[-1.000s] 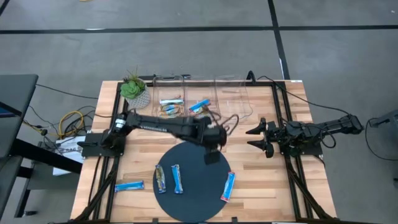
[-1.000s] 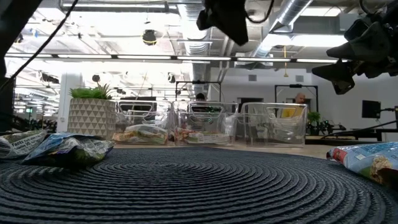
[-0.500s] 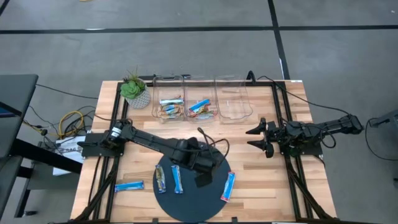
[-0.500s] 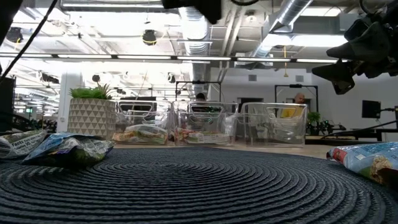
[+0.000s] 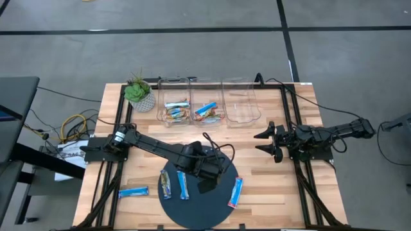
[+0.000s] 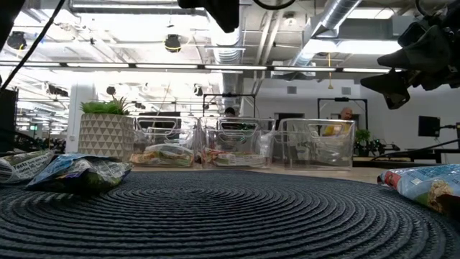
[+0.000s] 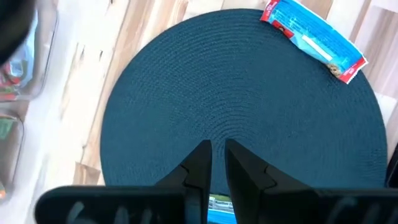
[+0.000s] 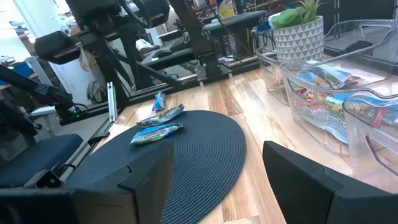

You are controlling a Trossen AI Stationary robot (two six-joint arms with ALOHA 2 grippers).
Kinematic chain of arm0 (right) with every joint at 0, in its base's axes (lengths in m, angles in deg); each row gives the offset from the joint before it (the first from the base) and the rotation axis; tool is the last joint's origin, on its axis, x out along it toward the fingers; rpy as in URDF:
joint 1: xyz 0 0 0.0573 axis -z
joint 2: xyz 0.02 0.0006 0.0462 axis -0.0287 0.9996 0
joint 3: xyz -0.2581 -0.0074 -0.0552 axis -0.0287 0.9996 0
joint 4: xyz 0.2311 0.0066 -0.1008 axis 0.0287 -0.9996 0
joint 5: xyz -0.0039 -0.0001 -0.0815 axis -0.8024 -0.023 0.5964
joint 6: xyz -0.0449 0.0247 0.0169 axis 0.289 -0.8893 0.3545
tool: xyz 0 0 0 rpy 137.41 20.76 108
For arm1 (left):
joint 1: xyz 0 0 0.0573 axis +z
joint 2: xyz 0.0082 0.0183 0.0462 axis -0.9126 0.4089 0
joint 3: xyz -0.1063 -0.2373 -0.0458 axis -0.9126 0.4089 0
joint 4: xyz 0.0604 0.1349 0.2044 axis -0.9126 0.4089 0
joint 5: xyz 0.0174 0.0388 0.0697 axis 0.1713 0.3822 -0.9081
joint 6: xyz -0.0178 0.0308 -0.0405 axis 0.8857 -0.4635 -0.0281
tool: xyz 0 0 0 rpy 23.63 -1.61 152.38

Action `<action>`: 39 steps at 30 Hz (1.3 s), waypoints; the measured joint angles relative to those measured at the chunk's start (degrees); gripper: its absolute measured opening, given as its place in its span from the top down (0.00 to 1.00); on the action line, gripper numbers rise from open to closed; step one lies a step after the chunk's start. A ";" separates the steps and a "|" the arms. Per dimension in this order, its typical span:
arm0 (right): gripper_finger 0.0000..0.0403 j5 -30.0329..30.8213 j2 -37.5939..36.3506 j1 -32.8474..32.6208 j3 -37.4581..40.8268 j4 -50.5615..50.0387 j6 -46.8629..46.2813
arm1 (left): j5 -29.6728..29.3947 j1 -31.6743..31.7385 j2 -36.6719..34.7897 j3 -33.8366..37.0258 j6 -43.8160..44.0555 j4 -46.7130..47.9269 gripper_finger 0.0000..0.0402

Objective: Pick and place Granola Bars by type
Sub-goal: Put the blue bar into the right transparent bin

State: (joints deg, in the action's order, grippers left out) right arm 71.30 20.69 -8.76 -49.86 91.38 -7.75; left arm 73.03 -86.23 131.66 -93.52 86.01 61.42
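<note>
The left gripper (image 5: 204, 187) hovers over the round dark woven mat (image 5: 218, 202), its two dark fingers nearly pressed together with only a sliver between them and nothing held. Just beside it, at the mat's left edge, lie two granola bars: a bright blue wrapped bar (image 5: 183, 184) and a brown-and-green multicoloured bar (image 5: 166, 184), almost side by side. That closeness is the risk, I reckon: fingers that come down so narrow cannot straddle a bar, and if they spread late they may nudge the neighbour or pinch both wrappers at once. The wrappers look slick and crinkly, so a shallow pinch could slip.

Over at the table's right side, the right gripper (image 5: 266, 142) waits with its jaws spread wide, empty, well apart from everything.

The count: four bars outside the bins. Three blue: the one by the gripper, a second blue bar (image 5: 236, 191) on the mat's right edge, a third blue bar (image 5: 133, 191) on the bare wooden table (image 5: 128, 102) to the left, plus the one multicoloured bar. Three clear plastic bins (image 5: 242, 106) stand in a row at the back; two hold bars, too jumbled to count, the right one looks empty. One potted plant (image 5: 139, 94) stands beside them.
</note>
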 joint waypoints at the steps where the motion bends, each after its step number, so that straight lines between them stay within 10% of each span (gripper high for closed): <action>1: 0.40 0.02 -0.01 0.01 0.02 0.00 0.02 | -0.23 0.10 0.00 0.02 -0.50 -0.11 0.90; 12: 0.40 0.01 0.00 -0.01 0.02 0.00 0.02 | 3.13 1.00 -2.22 13.93 -5.33 -15.19 0.90; 39: 0.40 0.00 0.00 0.00 0.02 0.00 0.02 | 17.18 -0.93 -42.61 68.57 -0.26 -29.03 0.90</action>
State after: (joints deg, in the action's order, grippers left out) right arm 71.30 20.69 -8.75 -49.84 91.38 -7.73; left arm 90.22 -87.16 89.05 -24.95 85.75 32.38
